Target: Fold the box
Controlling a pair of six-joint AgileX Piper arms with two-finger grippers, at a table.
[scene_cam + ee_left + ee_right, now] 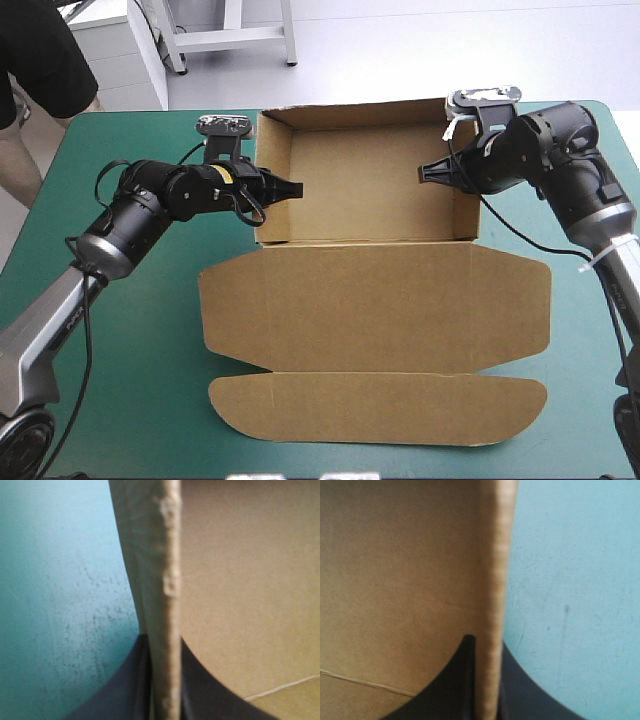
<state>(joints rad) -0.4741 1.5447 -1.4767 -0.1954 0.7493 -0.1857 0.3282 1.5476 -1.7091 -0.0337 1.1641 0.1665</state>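
The brown box (370, 180) is held up as an open tray over the table's far middle, its walls raised and its lid (375, 310) lying flat toward the near edge. My left gripper (290, 188) is shut on the box's left wall (167, 580), whose edge runs up between the black fingers (125, 685). On the opposite side, my right gripper (432, 172) is shut on the right wall (495, 580), one finger (460, 680) inside the tray and the other outside over the teal-green cover.
The teal-green cover (130, 330) shows bare to the left and right of the lid. The lid's rounded end flap (380, 408) reaches close to the table's near edge.
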